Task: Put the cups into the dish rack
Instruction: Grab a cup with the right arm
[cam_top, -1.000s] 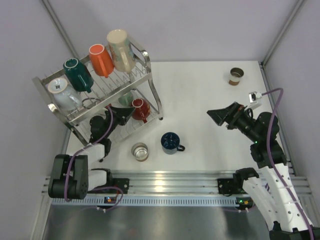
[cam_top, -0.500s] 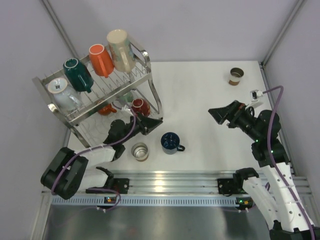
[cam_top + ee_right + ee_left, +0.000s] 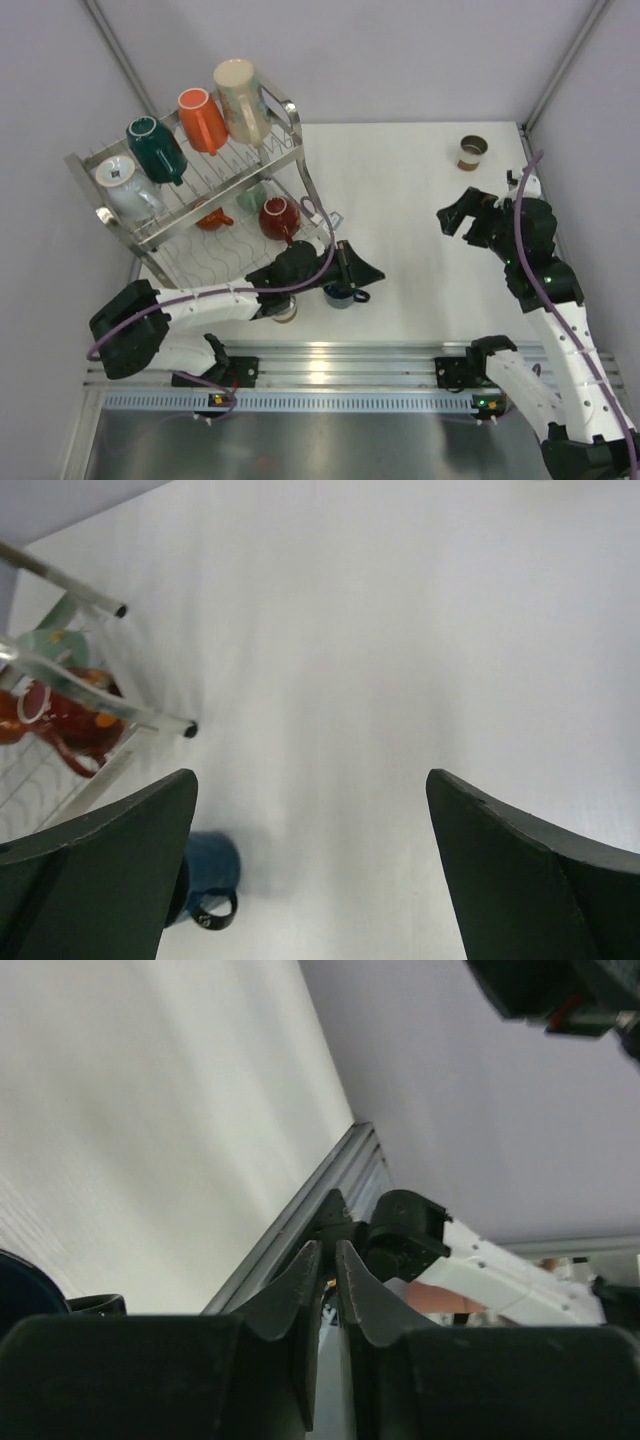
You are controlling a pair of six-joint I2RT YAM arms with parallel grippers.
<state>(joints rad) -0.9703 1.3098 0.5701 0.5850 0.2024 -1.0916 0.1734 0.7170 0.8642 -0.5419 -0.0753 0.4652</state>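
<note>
From above, the dish rack (image 3: 313,205) at ten o'clock carries seven cups, four on the upper tier and three below. The navy cup (image 3: 338,293) near the centre, a glass cup (image 3: 286,314) half hidden under the left arm, and the small brown cup (image 3: 472,152) at one o'clock sit on the surface (image 3: 420,290), so I judge loading past halfway. The left wrist view shows the left gripper (image 3: 324,1248) barely parted and holding nothing, the navy cup at eight o'clock; the right wrist view shows the right gripper (image 3: 310,780) spread wide and empty, that cup at seven o'clock.
</note>
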